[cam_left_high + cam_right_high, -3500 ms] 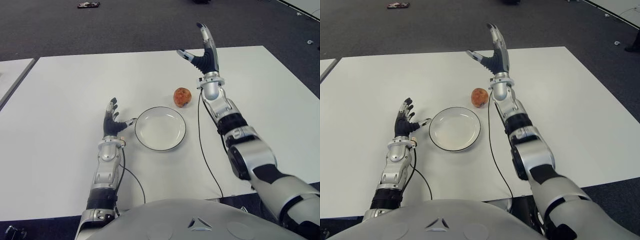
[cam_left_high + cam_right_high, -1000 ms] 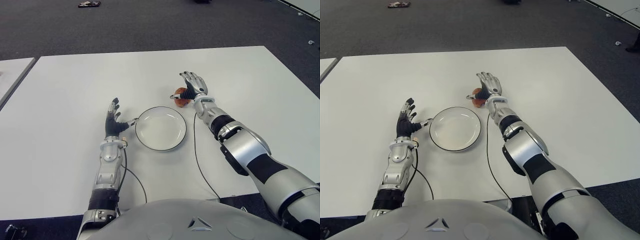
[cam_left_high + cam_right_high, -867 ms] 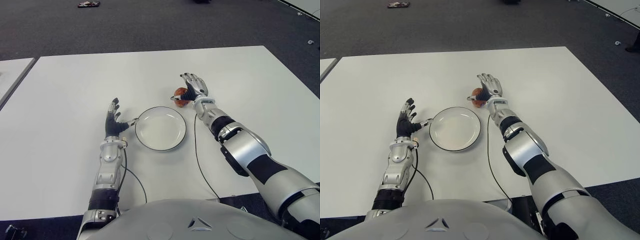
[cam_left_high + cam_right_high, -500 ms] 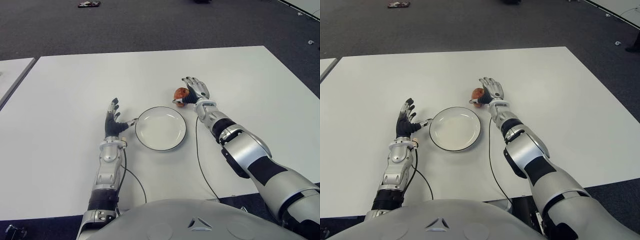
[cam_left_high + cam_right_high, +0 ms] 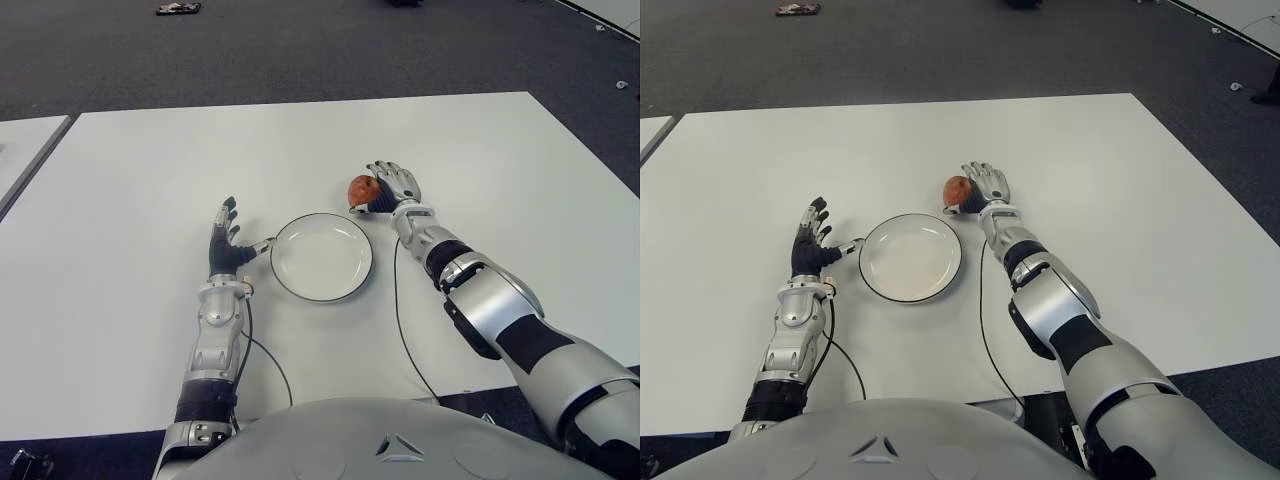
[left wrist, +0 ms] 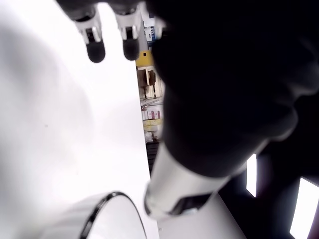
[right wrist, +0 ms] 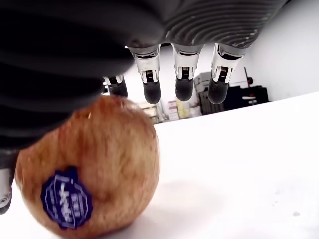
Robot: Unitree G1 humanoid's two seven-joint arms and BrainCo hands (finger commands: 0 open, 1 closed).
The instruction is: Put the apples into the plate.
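My right hand (image 5: 393, 186) is out over the white worktop (image 5: 130, 170), just right of the apple (image 5: 362, 189), which sits on the worktop just beyond the far right edge of the plate (image 5: 321, 257). The apple is reddish-brown and carries a dark blue sticker (image 7: 66, 197), seen in my right wrist view. My right fingers (image 7: 152, 91) are spread and only lightly curved, arching above and past the fruit rather than closed around it; the palm sits close against the apple's right side, but I cannot tell whether it actually touches. The apple stands on the worktop, outside the plate.

The plate is white with a dark rim, and nothing lies in it. My left hand (image 5: 226, 243) shows just left of the plate, palm raised, fingers (image 6: 94, 48) apart and extended, holding nothing. A black cable (image 5: 402, 320) trails along the worktop from my right forearm toward the near edge. Beyond the worktop's far edge lies dark carpeted floor (image 5: 300, 50).
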